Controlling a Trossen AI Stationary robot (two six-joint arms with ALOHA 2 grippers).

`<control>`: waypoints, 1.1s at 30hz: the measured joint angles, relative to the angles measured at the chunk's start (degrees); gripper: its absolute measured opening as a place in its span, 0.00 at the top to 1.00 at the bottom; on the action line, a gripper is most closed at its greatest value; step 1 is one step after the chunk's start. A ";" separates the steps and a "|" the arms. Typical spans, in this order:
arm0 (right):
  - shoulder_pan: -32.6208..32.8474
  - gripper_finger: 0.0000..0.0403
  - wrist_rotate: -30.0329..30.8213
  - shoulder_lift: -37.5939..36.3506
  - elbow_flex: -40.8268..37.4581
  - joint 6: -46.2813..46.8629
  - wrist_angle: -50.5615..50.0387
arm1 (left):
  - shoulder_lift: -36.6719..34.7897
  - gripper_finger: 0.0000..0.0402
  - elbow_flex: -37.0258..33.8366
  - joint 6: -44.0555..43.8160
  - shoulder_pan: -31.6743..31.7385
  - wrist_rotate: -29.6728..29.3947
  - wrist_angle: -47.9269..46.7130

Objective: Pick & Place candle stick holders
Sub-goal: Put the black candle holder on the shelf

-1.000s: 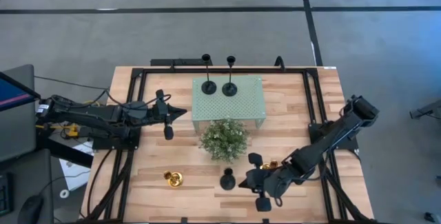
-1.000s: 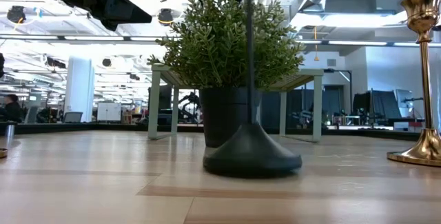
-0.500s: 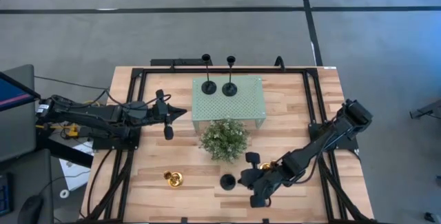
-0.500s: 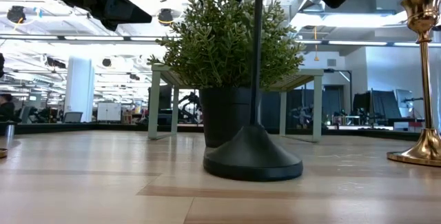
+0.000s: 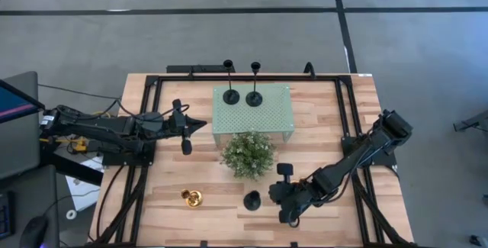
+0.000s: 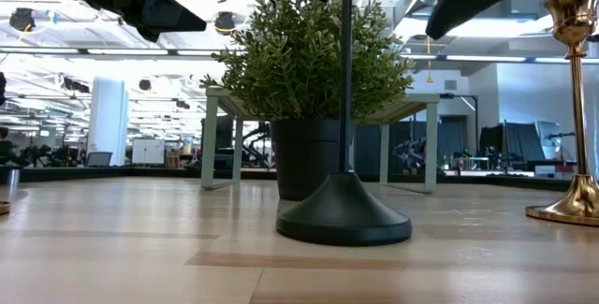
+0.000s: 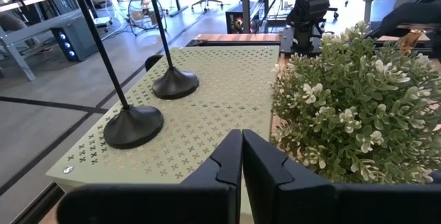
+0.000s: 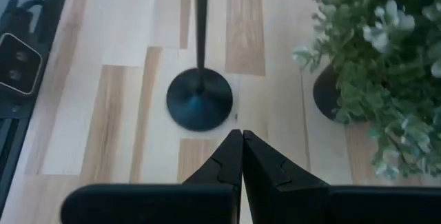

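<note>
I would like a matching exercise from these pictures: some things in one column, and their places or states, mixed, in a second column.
Things:
1. two black holders
2. plant
3. gold holder
4. right gripper

Places or states:
A. fingers shut, beside the black holder on the wood
B. alone at the table's front left
C. on the green stand
D. middle of the table, in front of the stand

Pairs: 1-C, 2-D, 3-B, 4-A

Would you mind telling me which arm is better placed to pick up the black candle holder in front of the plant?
The right. Its gripper sits right beside that black candle holder, while the left gripper waits by the green stand.
</note>
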 joint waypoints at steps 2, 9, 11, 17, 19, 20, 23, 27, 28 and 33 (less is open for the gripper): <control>0.00 1.00 -0.12 -0.77 0.00 -1.45 0.72 | 0.00 0.97 0.00 0.00 0.01 0.01 0.00; 0.17 1.00 -0.37 -7.44 0.07 -5.71 2.20 | 0.02 0.97 0.00 0.01 0.00 0.02 0.00; 0.22 1.00 -0.37 -9.48 0.00 -6.85 2.91 | 0.00 0.97 0.00 0.02 0.00 0.00 0.00; 0.13 1.00 -5.84 -15.16 -8.81 -10.55 15.85 | 0.00 0.97 0.00 0.02 0.00 0.00 0.00; 0.03 1.00 -6.18 -17.16 -13.49 -10.03 21.11 | 0.02 0.97 0.00 0.02 0.00 0.02 0.00; -0.11 1.00 -6.37 -17.99 -15.79 -9.75 24.57 | 0.00 0.97 0.00 0.02 0.02 0.02 0.00; -0.35 1.00 -7.32 -19.93 -21.44 -9.69 36.62 | 0.02 0.97 0.00 0.02 0.02 0.02 0.00; -0.72 1.00 -9.36 -20.02 -23.83 -9.66 41.21 | 0.02 0.97 0.00 0.02 0.00 0.01 0.00; -0.72 1.00 -9.49 -20.00 -24.03 -9.66 40.91 | 0.02 0.97 0.00 0.02 0.00 0.02 0.02; -1.89 0.99 -9.20 -17.50 -24.30 -9.51 41.29 | 0.00 0.97 0.00 0.02 0.00 0.02 0.00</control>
